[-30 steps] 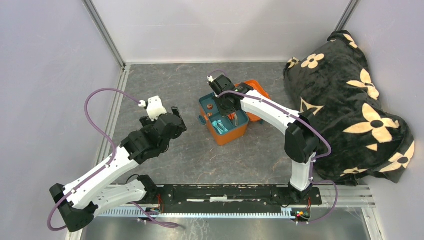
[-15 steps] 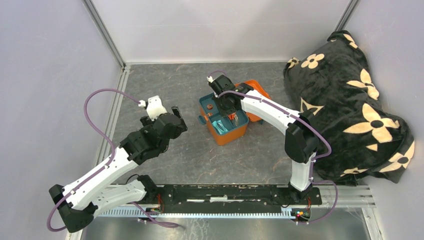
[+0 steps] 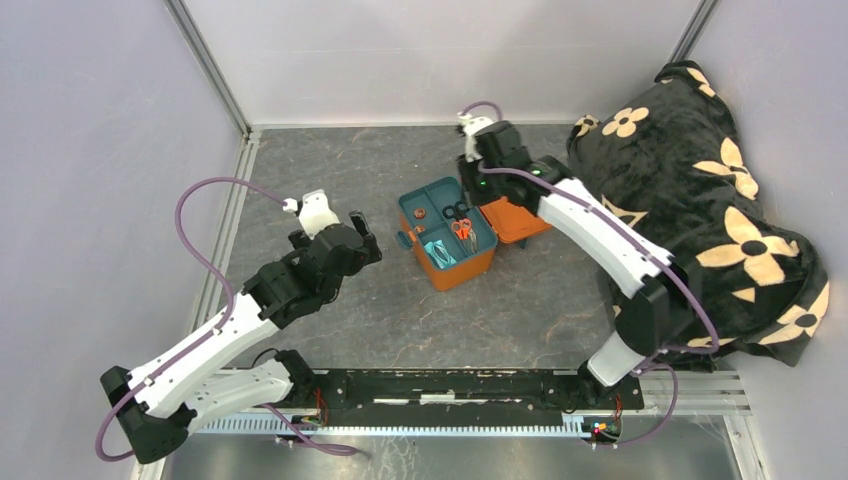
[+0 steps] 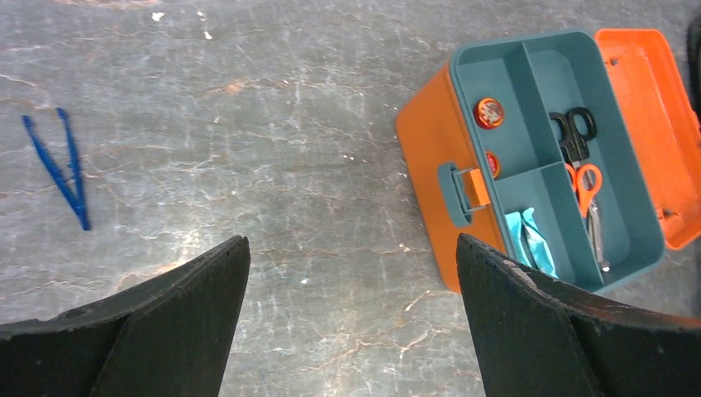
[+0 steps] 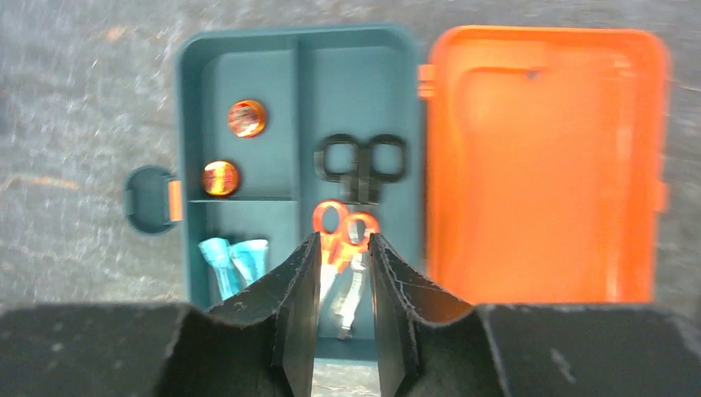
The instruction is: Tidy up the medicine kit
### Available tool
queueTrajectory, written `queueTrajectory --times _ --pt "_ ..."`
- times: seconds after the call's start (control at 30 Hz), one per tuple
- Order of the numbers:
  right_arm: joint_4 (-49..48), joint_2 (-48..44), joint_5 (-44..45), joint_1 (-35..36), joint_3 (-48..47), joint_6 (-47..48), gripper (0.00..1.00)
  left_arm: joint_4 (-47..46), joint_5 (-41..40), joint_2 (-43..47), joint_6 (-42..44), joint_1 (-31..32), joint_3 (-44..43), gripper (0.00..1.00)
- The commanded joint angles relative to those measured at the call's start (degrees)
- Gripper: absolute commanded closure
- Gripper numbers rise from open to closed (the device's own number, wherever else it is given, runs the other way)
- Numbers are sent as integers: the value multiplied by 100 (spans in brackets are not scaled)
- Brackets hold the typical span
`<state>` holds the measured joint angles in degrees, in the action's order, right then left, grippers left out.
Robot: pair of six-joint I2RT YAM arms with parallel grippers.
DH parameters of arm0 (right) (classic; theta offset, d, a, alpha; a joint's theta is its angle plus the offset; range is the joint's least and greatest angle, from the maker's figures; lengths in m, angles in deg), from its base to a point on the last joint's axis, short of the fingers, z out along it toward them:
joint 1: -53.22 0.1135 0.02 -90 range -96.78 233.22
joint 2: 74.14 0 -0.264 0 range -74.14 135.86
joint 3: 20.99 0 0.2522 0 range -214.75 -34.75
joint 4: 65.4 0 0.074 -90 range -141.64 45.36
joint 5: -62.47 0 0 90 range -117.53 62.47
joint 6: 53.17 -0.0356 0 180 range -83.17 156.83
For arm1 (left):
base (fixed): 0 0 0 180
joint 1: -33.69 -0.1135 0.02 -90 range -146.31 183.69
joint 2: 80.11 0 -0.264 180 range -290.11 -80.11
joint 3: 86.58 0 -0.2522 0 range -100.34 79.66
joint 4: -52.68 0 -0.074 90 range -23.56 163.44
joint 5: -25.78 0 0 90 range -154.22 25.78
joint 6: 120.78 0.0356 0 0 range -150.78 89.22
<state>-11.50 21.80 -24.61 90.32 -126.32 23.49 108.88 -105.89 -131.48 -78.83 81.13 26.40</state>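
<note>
The orange medicine kit [image 3: 462, 270] stands open mid-table, its lid [image 3: 512, 218] flat to the right. Its teal insert holds black scissors [image 5: 361, 178], orange scissors [image 5: 341, 246], two round orange pieces and a light-blue packet. My right gripper [image 3: 480, 188] hovers above the kit's far edge; in the right wrist view [image 5: 343, 240] its jaws stand slightly apart and hold nothing. My left gripper [image 3: 358, 232] is wide open and empty left of the kit [image 4: 430, 157], shown in the left wrist view [image 4: 351, 240]. Blue tweezers [image 4: 75, 178] lie on the table to its left.
A black blanket with cream flowers [image 3: 700, 200] fills the right side. Grey walls with metal frame posts close off the back and sides. The arm-base rail [image 3: 450, 385] runs along the near edge.
My right gripper has risen out of the kit and drawn back toward the far right. The orange scissors now lie uncovered in the insert. My left arm barely moved.
</note>
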Motion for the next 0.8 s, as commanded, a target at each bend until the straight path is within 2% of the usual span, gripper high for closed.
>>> queueTrajectory --times 0.0,0.13,0.17,0.27,0.33,0.57,0.77 --pt "-819 -814 8 -712 675 59 64 -703 316 -79 255 -51 99 0" --pt "-1091 -1215 599 -1295 1208 77 53 -1339 1184 -264 550 -425 173 0" --pt "-1127 -1241 736 -1418 1298 72 52 -1541 1402 -324 605 -616 225 0" --pt "-1298 -1193 944 -1924 1540 84 51 -2087 2710 -561 685 -1316 410 0" --pt "-1327 -1016 996 -2254 1568 74 51 -2328 3115 -730 744 -1534 497 0" --pt "-1718 -340 658 -3035 1838 269 52 -2808 3825 -998 1011 -1697 514 0" --pt "-1931 -84 634 -3351 2014 442 52 -2807 3753 -1131 1057 -1764 588 0"
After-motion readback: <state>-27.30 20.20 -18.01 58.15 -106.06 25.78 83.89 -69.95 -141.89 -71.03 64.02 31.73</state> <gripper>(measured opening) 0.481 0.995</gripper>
